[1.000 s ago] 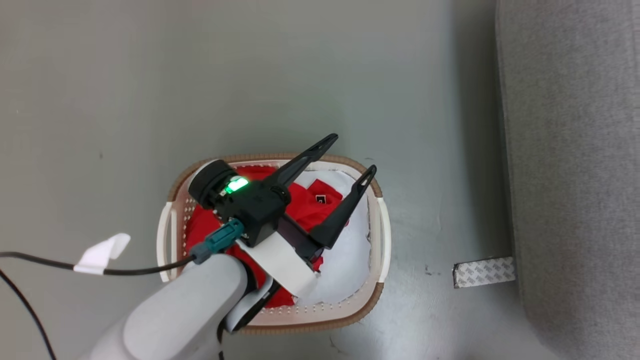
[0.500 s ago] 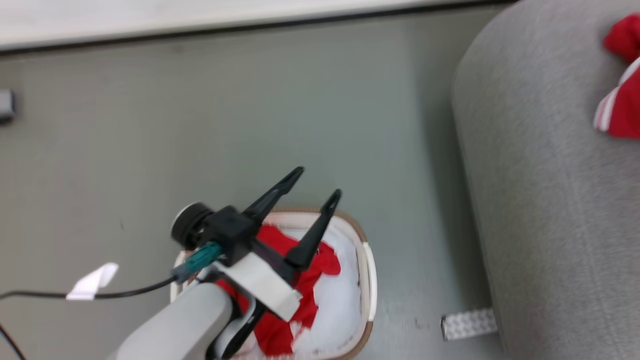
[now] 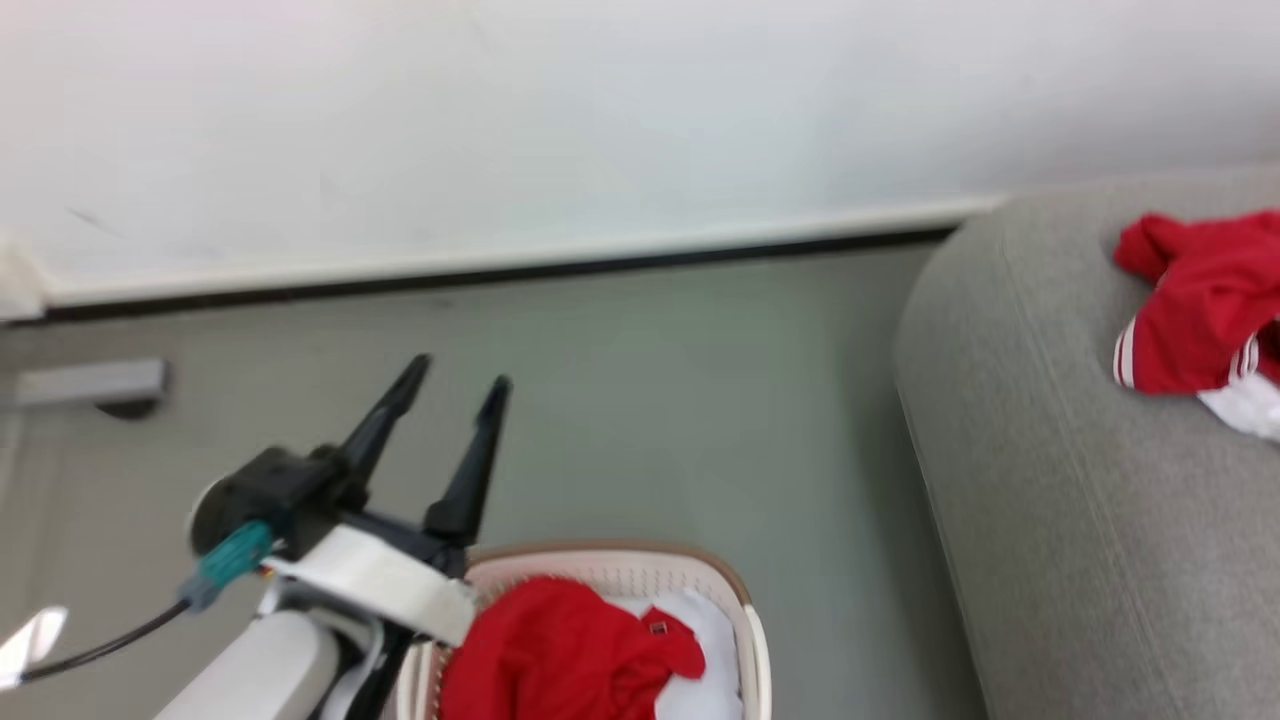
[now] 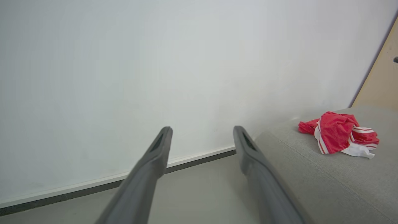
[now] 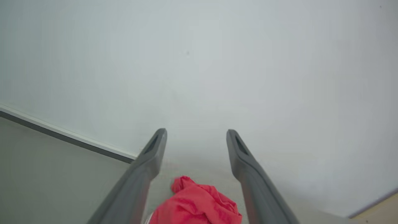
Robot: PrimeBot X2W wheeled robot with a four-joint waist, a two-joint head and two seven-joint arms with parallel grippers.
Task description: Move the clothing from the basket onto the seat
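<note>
The white basket [image 3: 752,640] with its brown rim sits at the bottom of the head view, holding red clothing [image 3: 560,650] with a small dark label on a pale pad [image 3: 705,695]. My left gripper [image 3: 460,375] hangs open and empty above the floor, just left of the basket; in its own view the left gripper [image 4: 202,129] faces the wall. A second red garment with white stripes [image 3: 1195,300] [image 4: 339,137] lies on the grey seat [image 3: 1050,500] [image 4: 311,177]. My right gripper [image 5: 196,132] is open, and the red garment [image 5: 196,207] shows low between its fingers, untouched.
A white wall with a dark baseboard [image 3: 500,270] runs behind the grey floor [image 3: 700,420]. A small grey block [image 3: 90,382] sits on the floor at the left. A black cable with a white tag [image 3: 30,640] trails from my left arm. A tan panel [image 4: 379,84] stands beyond the seat.
The head camera has tilted up, so the wall and the seat's top came into view. My left gripper, still open and empty, went from over the basket to beside its left rim.
</note>
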